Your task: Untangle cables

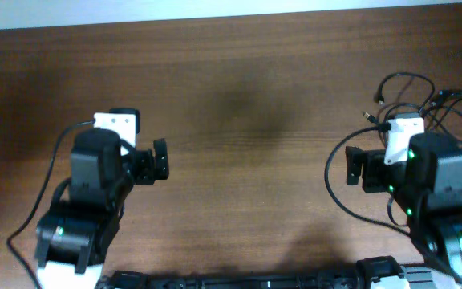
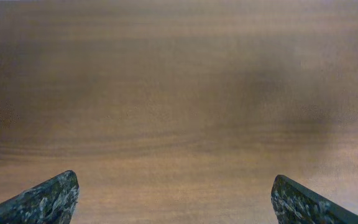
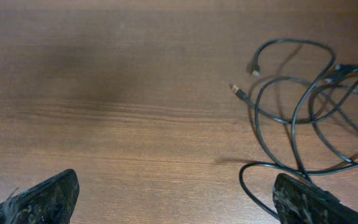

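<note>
**Left gripper.** The jaws of the left gripper (image 2: 175, 180) stand wide apart and hold nothing. In the left wrist view, only the two dark, scuffed fingertips (image 2: 45, 199) show at the lower corners, with bare wood grain between them. In the overhead view, the left gripper (image 1: 164, 160) points toward the middle of the table (image 1: 239, 96), well apart from the task's things.

**Right gripper.** The jaws of the right gripper (image 3: 176, 178) are also spread wide, with nothing between them. In the overhead view, the right gripper (image 1: 350, 167) faces the table's middle, opposite the left one.

**Cables.** The cables (image 3: 293, 124) lie flat on the wood as a loose tangle of thin black loops that cross one another several times. In the right wrist view, the tangle fills the right part of the picture. Two free ends with small metallic plugs (image 3: 236, 90) point out of it toward the open wood. One cord runs down to the finger (image 3: 303, 202) at the lower right corner; whether it touches cannot be told. In the overhead view, the cables (image 1: 435, 104) sit at the table's right side, just beyond the right arm's white wrist housing (image 1: 399, 132).
</note>
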{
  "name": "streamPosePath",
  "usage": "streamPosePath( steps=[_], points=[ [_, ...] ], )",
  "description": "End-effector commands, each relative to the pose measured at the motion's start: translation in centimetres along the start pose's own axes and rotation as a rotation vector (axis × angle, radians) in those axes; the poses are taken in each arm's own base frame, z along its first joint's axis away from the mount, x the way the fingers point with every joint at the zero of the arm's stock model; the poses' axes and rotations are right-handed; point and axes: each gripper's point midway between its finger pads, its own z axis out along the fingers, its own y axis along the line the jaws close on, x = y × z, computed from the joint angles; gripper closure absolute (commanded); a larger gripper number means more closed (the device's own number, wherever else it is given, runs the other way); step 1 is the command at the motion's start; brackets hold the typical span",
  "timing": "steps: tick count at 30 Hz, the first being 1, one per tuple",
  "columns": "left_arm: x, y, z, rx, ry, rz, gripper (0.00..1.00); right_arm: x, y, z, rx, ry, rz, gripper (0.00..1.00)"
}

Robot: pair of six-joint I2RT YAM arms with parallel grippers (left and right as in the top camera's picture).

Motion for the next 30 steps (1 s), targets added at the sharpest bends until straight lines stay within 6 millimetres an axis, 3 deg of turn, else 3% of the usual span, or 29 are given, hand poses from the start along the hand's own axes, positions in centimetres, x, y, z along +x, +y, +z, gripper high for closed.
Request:
streamPosePath(
  steps=[1,7,13,15,20,23,25,27,30],
  points=[
    [-0.2,1.1,-0.4,-0.054,-0.033,-0.013,0.01,0.5,-0.4,0.2,0.023,0.011,0.007,0.01],
    [0.2,1.1,-0.1,-0.057,-0.011,-0.010,0.01,0.9,-0.4,1.6,0.027,0.071,0.004,0.01],
    [0.2,1.1,-0.1,-0.057,-0.011,-0.010,0.01,2.8,-0.3,5.7,0.038,0.247,-0.006,0.01],
    [0.2,1.1,-0.1,-0.057,-0.011,-0.010,0.01,3.3,-0.3,6.3,0.040,0.274,-0.007,0.01],
    [0.2,1.1,-0.1,-0.057,-0.011,-0.010,0.01,2.3,-0.3,4.4,0.034,0.188,-0.003,0.01],
    [0.2,1.1,-0.1,-0.057,-0.011,-0.010,0.01,1.1,-0.4,0.7,0.025,0.032,0.006,0.01],
    [0.2,1.1,-0.1,-0.057,-0.011,-0.010,0.01,1.9,-0.6,-0.7,0.025,-0.030,-0.002,0.01],
    [0.2,1.1,-0.1,-0.057,-0.011,-0.010,0.01,2.9,-0.4,-0.9,0.008,-0.115,0.002,0.01],
    [0.2,1.1,-0.1,-0.057,-0.011,-0.010,0.01,2.0,0.2,-0.2,-0.035,-0.381,0.006,0.01]
  ],
)
